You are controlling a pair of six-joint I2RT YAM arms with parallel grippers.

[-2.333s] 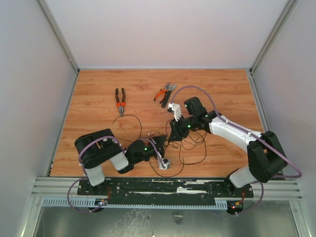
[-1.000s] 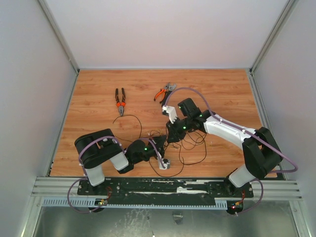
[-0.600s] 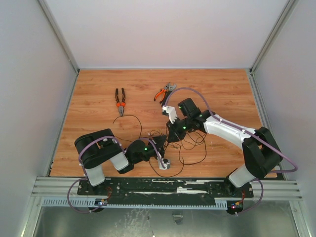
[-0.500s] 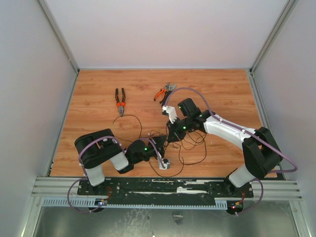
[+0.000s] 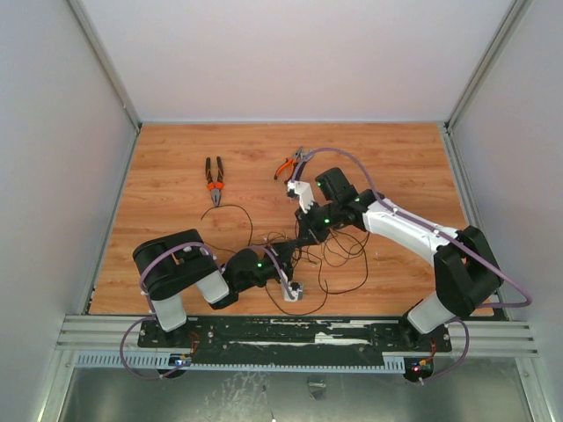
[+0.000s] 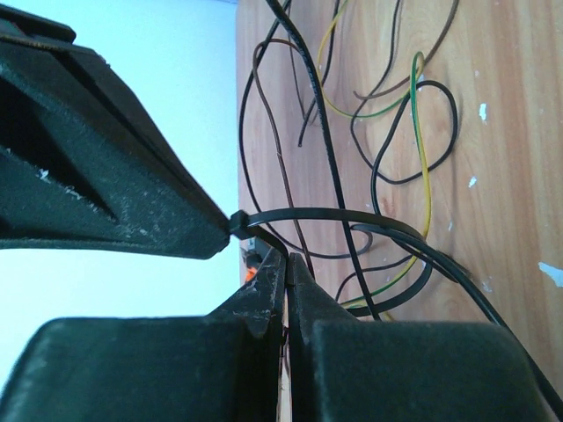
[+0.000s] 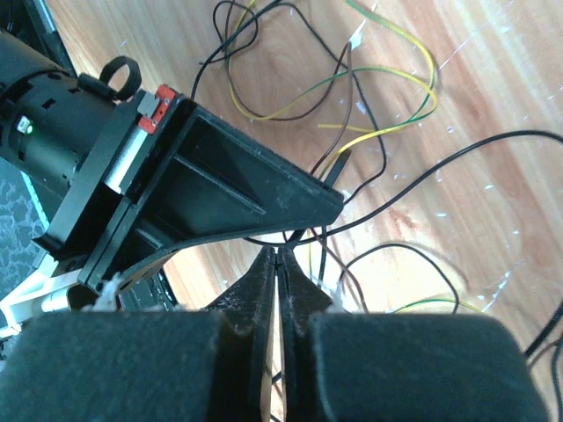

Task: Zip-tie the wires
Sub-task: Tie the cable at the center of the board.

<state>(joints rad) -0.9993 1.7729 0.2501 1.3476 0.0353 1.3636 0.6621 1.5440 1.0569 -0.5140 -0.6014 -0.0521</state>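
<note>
Got the left hand [image 6: 286, 264] clenched on the zip tie [image 6: 352, 214], looped round the wires [image 6: 315, 110] near the worktop's [image 5: 176, 158] middle. Moving right, seeing the right hand [image 7: 277, 255] pinched shut on the tie by its head, close against the left.

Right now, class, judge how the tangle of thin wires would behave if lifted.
Probably floppy: the wires lie in loose curling loops. Likely light, being so thin. Crossed strands would probably snag and trail along together.
</note>
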